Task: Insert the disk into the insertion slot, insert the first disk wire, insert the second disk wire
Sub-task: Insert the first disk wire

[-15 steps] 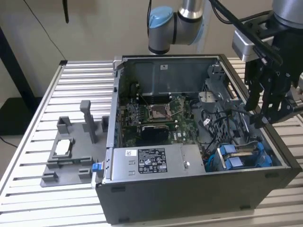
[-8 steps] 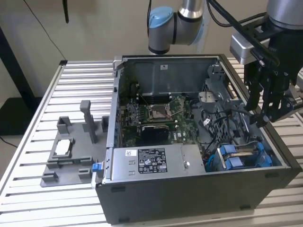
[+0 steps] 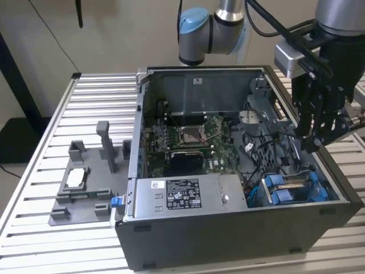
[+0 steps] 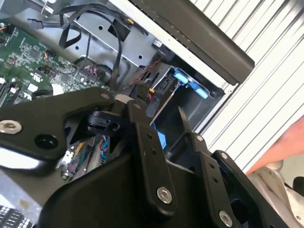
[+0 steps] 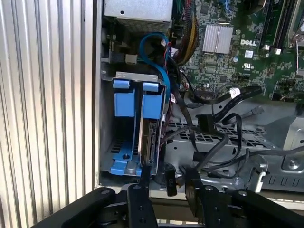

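The disk (image 5: 148, 142), silver-grey in a bright blue carrier (image 5: 153, 105), stands edge-up inside the insertion slot (image 5: 107, 142), a grey sheet-metal cage in the case corner. In the exterior view the disk (image 3: 293, 181) sits between blue tabs in that cage (image 3: 255, 197). My gripper (image 3: 315, 140) hangs just above the case's edge beside the cage, fingers open. A black wire plug (image 5: 170, 180) on a dark cable lies in the gap between my fingers (image 5: 143, 187); I cannot tell whether they touch it. In the second wrist view the plug (image 4: 145, 99) sits at one fingertip, near a blue tab (image 4: 190, 83).
Loose black cables (image 5: 213, 128) cross the case floor next to the cage. The motherboard (image 3: 194, 142) and the labelled power-supply box (image 3: 177, 194) fill the case's middle and front. A grey fixture (image 3: 85, 182) stands on the slatted table (image 3: 97, 103). A person's hand (image 4: 287, 142) is nearby.
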### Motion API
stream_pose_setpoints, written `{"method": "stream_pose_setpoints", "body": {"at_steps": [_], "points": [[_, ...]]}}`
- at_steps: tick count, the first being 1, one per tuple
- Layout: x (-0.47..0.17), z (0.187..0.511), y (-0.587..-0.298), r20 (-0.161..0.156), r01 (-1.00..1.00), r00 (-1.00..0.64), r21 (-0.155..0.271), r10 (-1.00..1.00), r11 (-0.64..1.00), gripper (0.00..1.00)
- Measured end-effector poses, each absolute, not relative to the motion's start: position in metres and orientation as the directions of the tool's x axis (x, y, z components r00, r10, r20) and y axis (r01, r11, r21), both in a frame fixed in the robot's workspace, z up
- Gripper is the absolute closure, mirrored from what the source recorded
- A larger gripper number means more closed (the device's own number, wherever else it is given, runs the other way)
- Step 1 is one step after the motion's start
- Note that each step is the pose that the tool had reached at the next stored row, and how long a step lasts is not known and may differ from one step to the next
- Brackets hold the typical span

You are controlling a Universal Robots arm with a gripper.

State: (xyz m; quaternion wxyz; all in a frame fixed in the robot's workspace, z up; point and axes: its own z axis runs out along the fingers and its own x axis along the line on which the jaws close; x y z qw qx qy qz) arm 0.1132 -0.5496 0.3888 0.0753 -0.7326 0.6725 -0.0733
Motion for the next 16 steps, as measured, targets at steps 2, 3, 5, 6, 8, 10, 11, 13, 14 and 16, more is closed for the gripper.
{"method": "stream_pose_setpoints", "body": {"at_steps": [2,3,5,6,8,10,11,13,14,16], "points": [[0.115,0.389,-0.550,0.015,-0.975,0.086,-0.204,-0.996,-0.087,0.68],[0.116,0.389,-0.550,0.018,-0.976,0.086,-0.199,-0.996,-0.088,0.68],[0.122,0.389,-0.550,0.031,-0.979,0.086,-0.181,-0.996,-0.090,0.80],[0.124,0.389,-0.550,0.043,-0.980,0.086,-0.174,-0.995,-0.093,0.80],[0.128,0.389,-0.550,0.066,-0.982,0.087,-0.161,-0.994,-0.097,0.81],[0.133,0.389,-0.550,0.086,-0.984,0.088,-0.148,-0.992,-0.100,0.81],[0.135,0.389,-0.550,0.095,-0.985,0.088,-0.143,-0.992,-0.101,0.81],[0.138,0.388,-0.549,0.106,-0.986,0.089,-0.132,-0.990,-0.103,0.81],[0.138,0.387,-0.548,0.106,-0.987,0.088,-0.128,-0.990,-0.101,0.81],[0.138,0.386,-0.547,0.105,-0.989,0.086,-0.111,-0.991,-0.098,0.81]]}}
